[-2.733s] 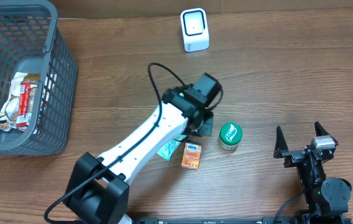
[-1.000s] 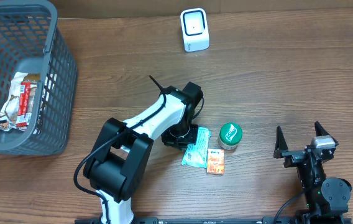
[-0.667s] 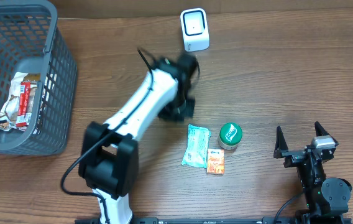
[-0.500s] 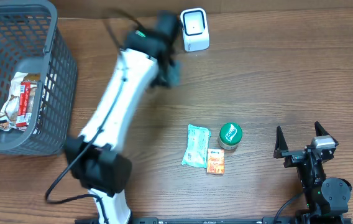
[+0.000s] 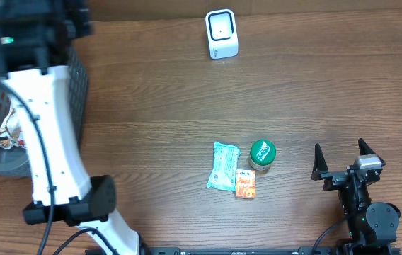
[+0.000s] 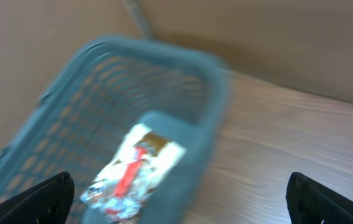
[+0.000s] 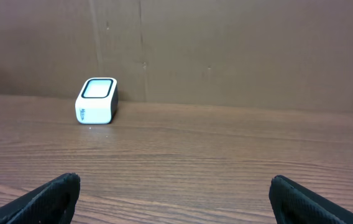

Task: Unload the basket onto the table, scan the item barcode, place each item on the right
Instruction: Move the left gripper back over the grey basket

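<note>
Left claw [image 6: 186,202] stood apart, empty, above basket [image 5: 76,83] | teal pouch [image 5: 222,165] lay at its 4 o'clock, long axis 12-to-6 | right claw [image 5: 341,157], also apart, was nearer.

We work under even, soft light from above. The wooden table [image 5: 314,85] is bright, with no hard glare. In the overhead view our left arm [image 5: 42,120] is smeared and soft at its upper end. Between and beyond our left fingers [image 6: 40,199], the basket [image 6: 164,93] and the packet [image 6: 136,168] inside it are heavily blurred. Far ahead of our right fingers [image 7: 46,196], the scanner [image 7: 97,99] looks sharp. Both pairs of fingers show as dark, unfocused shapes.
</note>
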